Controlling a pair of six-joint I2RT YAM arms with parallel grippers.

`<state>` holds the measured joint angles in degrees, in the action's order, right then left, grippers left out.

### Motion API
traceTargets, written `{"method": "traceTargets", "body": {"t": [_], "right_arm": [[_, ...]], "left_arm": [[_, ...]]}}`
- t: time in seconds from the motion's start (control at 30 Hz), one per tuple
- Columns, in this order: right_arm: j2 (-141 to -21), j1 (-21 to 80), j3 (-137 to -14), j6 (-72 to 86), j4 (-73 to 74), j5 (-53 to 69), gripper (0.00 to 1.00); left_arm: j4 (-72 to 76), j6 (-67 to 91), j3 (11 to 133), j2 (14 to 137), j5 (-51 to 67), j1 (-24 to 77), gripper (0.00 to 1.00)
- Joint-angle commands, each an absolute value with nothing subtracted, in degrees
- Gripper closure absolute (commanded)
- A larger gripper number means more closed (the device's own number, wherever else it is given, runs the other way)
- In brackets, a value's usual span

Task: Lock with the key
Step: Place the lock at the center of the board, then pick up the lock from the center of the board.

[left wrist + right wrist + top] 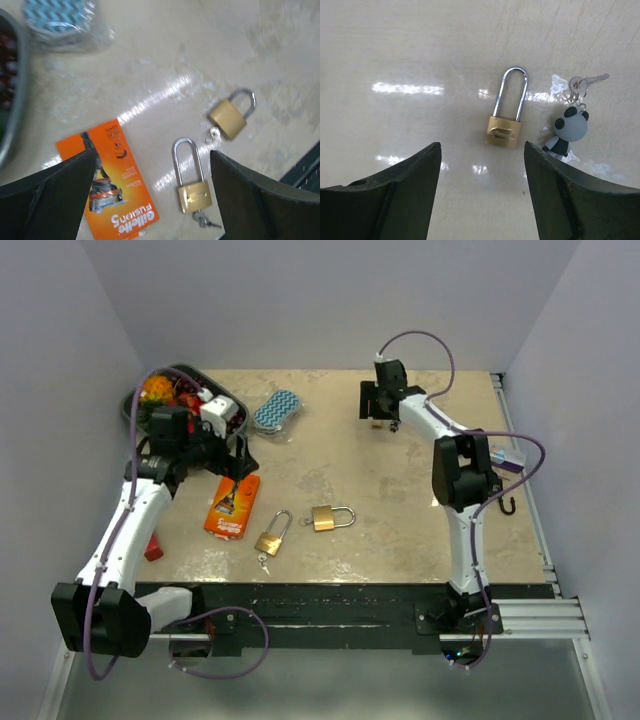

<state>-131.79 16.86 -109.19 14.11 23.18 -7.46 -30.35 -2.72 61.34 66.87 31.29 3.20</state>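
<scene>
Even, bright overhead light. White glare streaks cross the glossy worktop [165,95] in both wrist views; the left wrist picture is softly blurred, dark fingers [45,200] unfocused.

Beige table [420,490]: long-shackle padlock [272,535], short-shackle padlock [330,517] toward near edge; Gillette Fusion5 pack [232,505] to their left; wrapped sponge [277,410], tray [19,100] at far-left corner.

Three padlocks [194,192] [228,116] [506,131]; one Gillette pack [117,190]; one sponge [60,17]; one panda keyring [569,127]; one bin [17,95].
</scene>
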Motion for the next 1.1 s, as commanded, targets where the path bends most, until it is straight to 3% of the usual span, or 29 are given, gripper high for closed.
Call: {"method": "traceTargets", "body": {"t": [0.0, 0.13, 0.23, 0.57, 0.83, 1.07], "right_arm": [[-116.32, 17.92, -106.11, 12.93, 20.05, -3.69, 0.28], [-105.4, 18.9, -97.93, 9.15, 15.92, -4.75, 0.21], [-96.02, 18.81, -90.81, 5.9, 11.26, -6.67, 0.02], [-74.99, 18.81, -74.62, -2.55, 9.14, -3.16, 0.01], [-70.84, 18.81, -71.81, -0.44, 13.36, -5.45, 0.01], [-68.64, 18.81, -70.49, 1.13, 14.24, -5.71, 0.01]], "left_arm": [[-38.05, -14.23, 55.03, 67.67, 23.25, 15.07, 0.01], [-34.11, -11.95, 49.66, 69.34, 20.21, 18.71, 0.01], [-32.61, -10.72, 47.65, 72.06, 15.31, 23.98, 0.02], [-35.67, -7.49, 52.46, 79.97, 8.7, 35.24, 0.01], [-39.55, 5.71, 54.32, 85.6, 7.92, 36.03, 0.01], [-42.45, 12.74, 54.58, 88.06, -3.06, 38.41, 0.01]]}}
